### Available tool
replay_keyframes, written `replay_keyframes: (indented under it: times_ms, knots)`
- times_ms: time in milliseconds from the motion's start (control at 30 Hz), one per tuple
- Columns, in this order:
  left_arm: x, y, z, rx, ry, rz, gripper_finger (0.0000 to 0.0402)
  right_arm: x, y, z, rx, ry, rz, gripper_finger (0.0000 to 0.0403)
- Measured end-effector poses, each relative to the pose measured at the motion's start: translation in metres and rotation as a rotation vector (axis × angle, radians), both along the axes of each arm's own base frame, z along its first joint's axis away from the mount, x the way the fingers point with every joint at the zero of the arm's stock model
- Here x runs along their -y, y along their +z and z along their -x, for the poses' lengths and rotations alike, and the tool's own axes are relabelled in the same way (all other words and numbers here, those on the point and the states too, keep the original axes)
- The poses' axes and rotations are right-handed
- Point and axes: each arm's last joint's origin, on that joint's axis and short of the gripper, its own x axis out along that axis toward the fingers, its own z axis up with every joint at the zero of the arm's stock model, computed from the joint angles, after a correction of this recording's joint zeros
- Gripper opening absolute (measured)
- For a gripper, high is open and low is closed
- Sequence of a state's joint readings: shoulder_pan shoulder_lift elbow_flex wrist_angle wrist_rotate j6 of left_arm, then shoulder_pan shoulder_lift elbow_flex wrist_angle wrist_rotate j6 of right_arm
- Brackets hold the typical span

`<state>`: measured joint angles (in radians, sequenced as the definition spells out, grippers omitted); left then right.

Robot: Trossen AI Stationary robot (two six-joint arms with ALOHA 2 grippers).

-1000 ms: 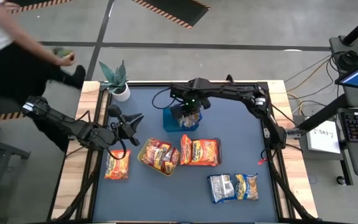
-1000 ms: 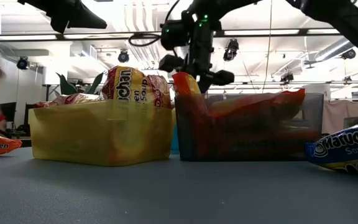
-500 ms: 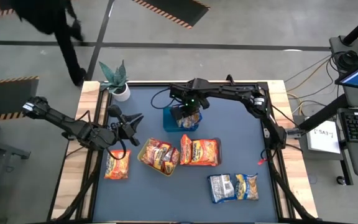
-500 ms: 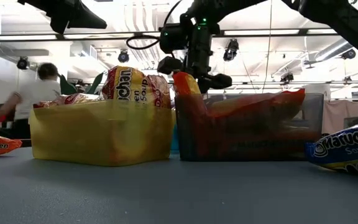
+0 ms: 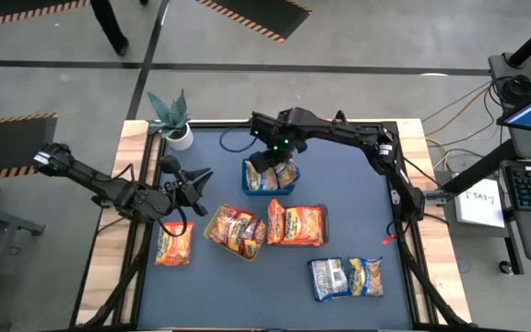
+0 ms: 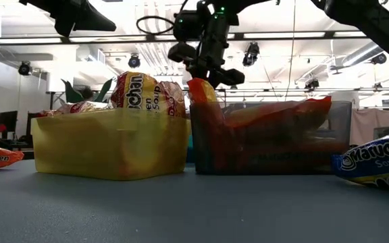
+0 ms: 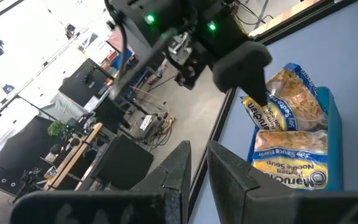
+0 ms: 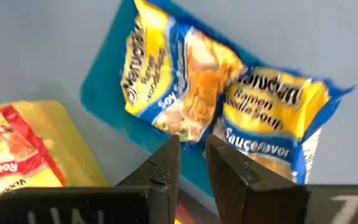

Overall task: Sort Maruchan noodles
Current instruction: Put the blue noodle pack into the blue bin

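Right gripper (image 5: 267, 157), fingers nearly together and empty, hovered directly above the blue-and-yellow crinkly noodle packets (image 5: 272, 177) in the blue square tray (image 5: 246, 180) (left gripper (image 5: 198, 177) farther, likewise pinched).

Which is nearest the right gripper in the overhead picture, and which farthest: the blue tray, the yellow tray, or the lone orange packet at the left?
From the right gripper:
1. Blue tray, just below it, near the table's back.
2. Yellow tray, mid-table toward the front.
3. Orange packet, lying loose at the front left.
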<state>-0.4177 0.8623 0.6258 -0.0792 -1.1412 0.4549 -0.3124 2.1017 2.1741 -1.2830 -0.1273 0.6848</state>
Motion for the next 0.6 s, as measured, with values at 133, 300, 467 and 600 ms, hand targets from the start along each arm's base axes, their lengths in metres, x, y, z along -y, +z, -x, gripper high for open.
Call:
replay_keyframes:
  times_ms: [133, 300, 467, 600]
  knots:
    - [0.000, 0.000, 0.000, 0.000, 0.000, 0.000, 0.0037, 0.003, 0.012, 0.000, 0.022, -0.002, 0.072, 0.0066]
    - [0.000, 0.000, 0.000, 0.000, 0.000, 0.000, 0.0037, 0.004, 0.026, -0.004, 0.053, 0.117, 0.277, 0.0066]
    - [0.000, 0.000, 0.000, 0.000, 0.000, 0.000, 0.0037, -0.010, 0.019, -0.022, 0.136, 0.247, 0.388, 0.0066]
    - [0.000, 0.000, 0.000, 0.000, 0.000, 0.000, 0.0037, -0.019, -0.005, -0.037, 0.145, 0.309, 0.416, 0.0066]
